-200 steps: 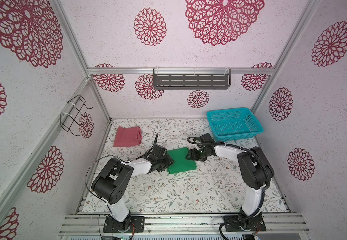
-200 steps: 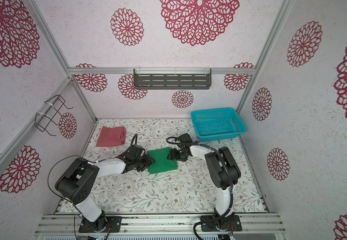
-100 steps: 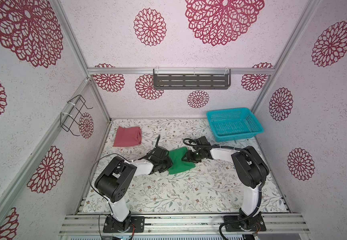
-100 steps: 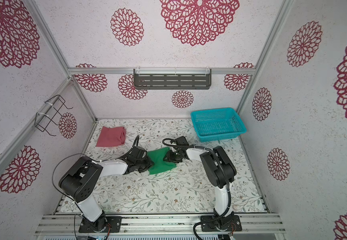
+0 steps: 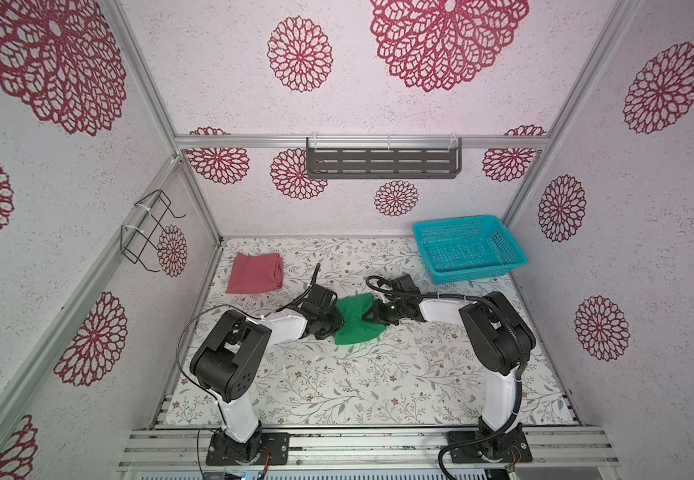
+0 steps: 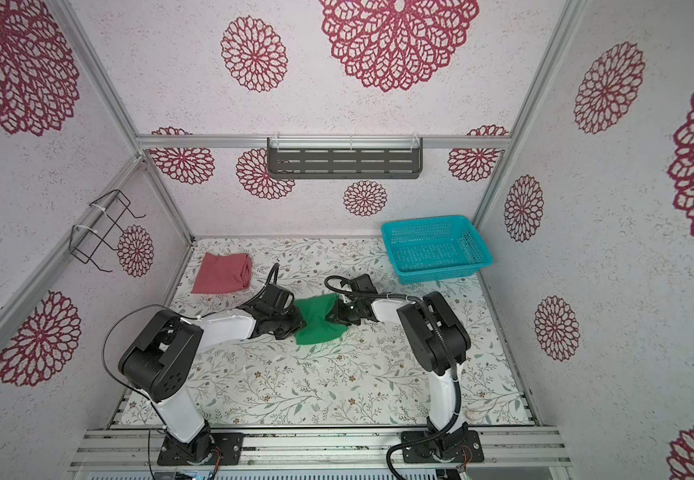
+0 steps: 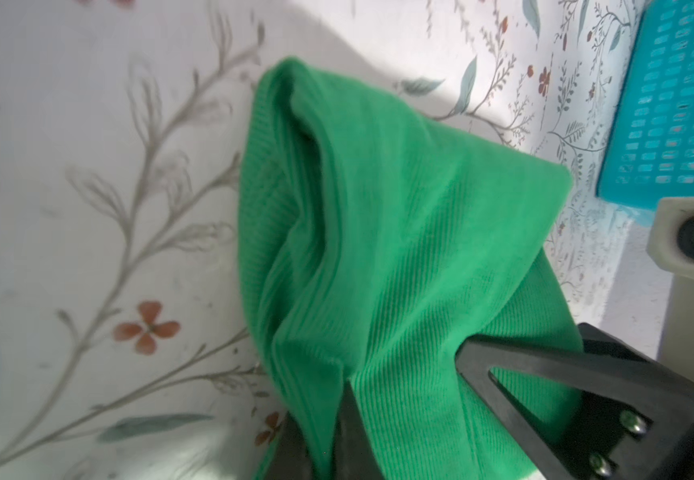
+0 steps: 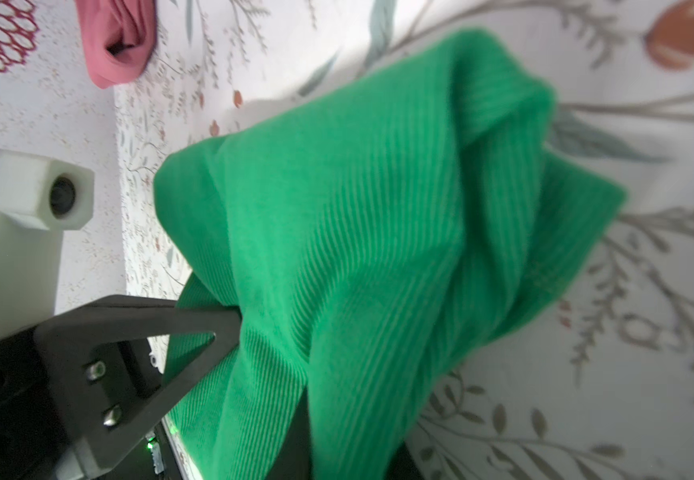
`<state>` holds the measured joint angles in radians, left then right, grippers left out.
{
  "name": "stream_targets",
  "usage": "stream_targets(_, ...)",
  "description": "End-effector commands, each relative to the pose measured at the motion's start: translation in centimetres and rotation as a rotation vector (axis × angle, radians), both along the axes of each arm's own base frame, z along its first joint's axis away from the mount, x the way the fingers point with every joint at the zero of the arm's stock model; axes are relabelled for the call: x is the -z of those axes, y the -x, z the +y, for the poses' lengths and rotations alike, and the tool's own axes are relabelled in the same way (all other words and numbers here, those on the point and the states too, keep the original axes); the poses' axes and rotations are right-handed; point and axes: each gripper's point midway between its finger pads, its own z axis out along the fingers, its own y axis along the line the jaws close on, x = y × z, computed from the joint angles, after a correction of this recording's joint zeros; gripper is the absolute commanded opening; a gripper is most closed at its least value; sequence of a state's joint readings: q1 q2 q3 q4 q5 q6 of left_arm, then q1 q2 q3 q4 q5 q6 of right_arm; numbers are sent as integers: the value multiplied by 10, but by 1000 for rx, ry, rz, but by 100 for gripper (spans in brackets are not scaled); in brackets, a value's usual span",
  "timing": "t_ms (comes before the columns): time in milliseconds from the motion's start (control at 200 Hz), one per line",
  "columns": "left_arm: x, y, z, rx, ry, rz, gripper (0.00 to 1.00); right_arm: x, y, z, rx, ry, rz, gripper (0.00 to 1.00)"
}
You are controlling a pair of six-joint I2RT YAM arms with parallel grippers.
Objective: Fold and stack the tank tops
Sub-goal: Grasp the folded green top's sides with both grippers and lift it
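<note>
Left wrist view showed the left gripper (image 7: 403, 370) clamped on one edge of the green tank top (image 7: 399, 249). The right gripper (image 8: 270, 365) pinched the opposite edge, evidently so that the folded cloth could be lifted whole from the middle of the table (image 5: 378, 374). Beyond, the pink tank top (image 5: 255, 274) lay folded at the far left, the likely base of the stack, well apart from the basket (image 5: 467, 276) at the far right.
</note>
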<state>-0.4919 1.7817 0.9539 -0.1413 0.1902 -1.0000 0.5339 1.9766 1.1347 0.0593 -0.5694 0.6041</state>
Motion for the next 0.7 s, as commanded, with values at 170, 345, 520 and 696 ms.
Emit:
stream_targets(170, -51, -12, 12, 114, -91, -89, 0, -60, -17, 23, -6, -142, -123, 0)
stream_targets(345, -48, -8, 20, 121, -104, -76, 0, -58, -18, 24, 1, -144, -120, 0)
stream_targets(520, -49, -10, 39, 131, -149, -76, 0, -60, -21, 35, -11, -171, -143, 0)
stream_targets(696, -46, -21, 72, 124, -208, -58, 0, -67, -31, 58, -15, -233, -226, 0)
